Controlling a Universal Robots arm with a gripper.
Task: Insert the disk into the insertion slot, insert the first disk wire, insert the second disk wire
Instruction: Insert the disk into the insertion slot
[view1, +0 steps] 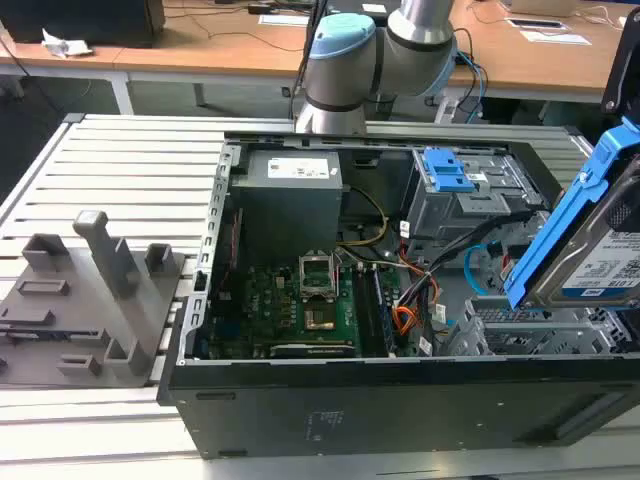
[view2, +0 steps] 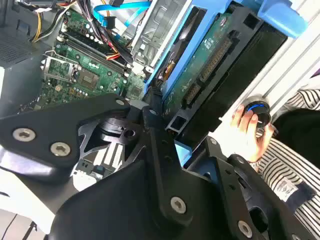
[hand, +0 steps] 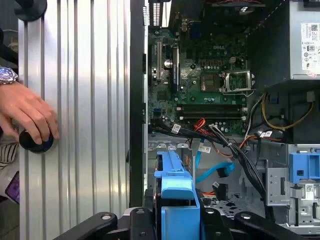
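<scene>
Exterior view takes in the ribbed aluminium worktop (view1: 130, 170) and, lying open on it, the black tower computer case (view1: 330, 410) with its green motherboard (view1: 300, 310) showing. Inside the case, at about 1 o'clock, sits the larger grey bay with blue plastic latches (view1: 470, 190) (not the target). At about 4 o'clock is the grey perforated sheet-metal drive cage (view1: 520, 328), which is the insertion slot. Above that cage, at 3 o'clock in the frame, hangs the silver hard drive in its bright blue plastic carrier (view1: 595, 250), steeply tilted and not yet inside. In the first wrist view the hand (hand: 176, 222) is clamped on the disk, with black fingers on either side of the blue carrier.

The step in hand looks to be the insertion itself, barely begun. To go well, I judge the tilt must come out first, so that the carrier's long sides run parallel to the cage walls before anything touches. A skewed entry would likely jam the plastic rails on the sheet metal. The thin flat light-blue cable (view1: 475, 262) loops just beside the cage, at about 11 o'clock from it, and the orange wire bundle (view1: 403, 318) lies near (both are soft and easily snagged). Both should be kept out of the disk's path, and the slide wants to be slow and unforced.
</scene>
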